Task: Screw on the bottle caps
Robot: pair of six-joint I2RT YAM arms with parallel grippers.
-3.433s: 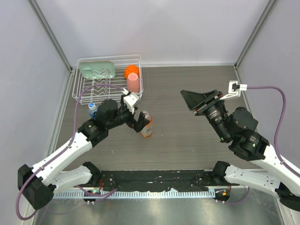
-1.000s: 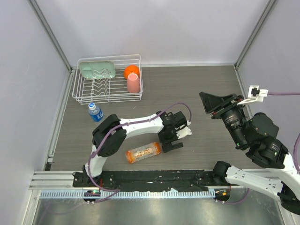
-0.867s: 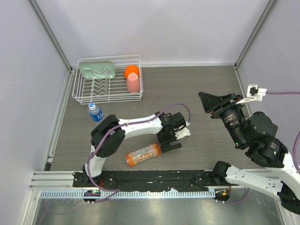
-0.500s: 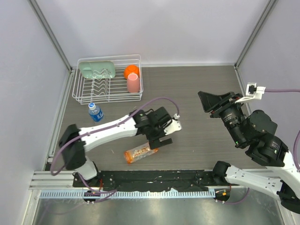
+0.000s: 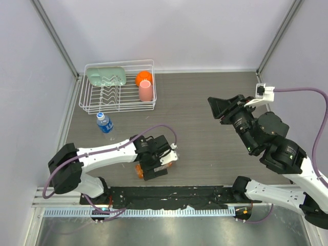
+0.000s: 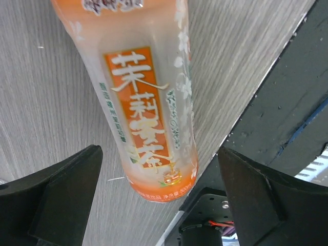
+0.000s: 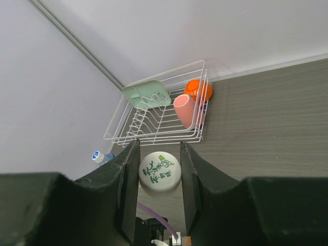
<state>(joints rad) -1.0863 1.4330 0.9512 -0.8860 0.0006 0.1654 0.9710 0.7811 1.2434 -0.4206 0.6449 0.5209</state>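
Left gripper: spread wide over the orange bottle (laid at the near edge of the table)
Right gripper: clamped on a white cap

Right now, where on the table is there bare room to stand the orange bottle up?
Bare tabletop between the rack and the right gripper, back to the wall. Crowded: near left, where the left gripper straddles the orange bottle.

The clear plastic bottle of orange drink, upright earlier, now lies flat; the left gripper has come down over it, wide open.
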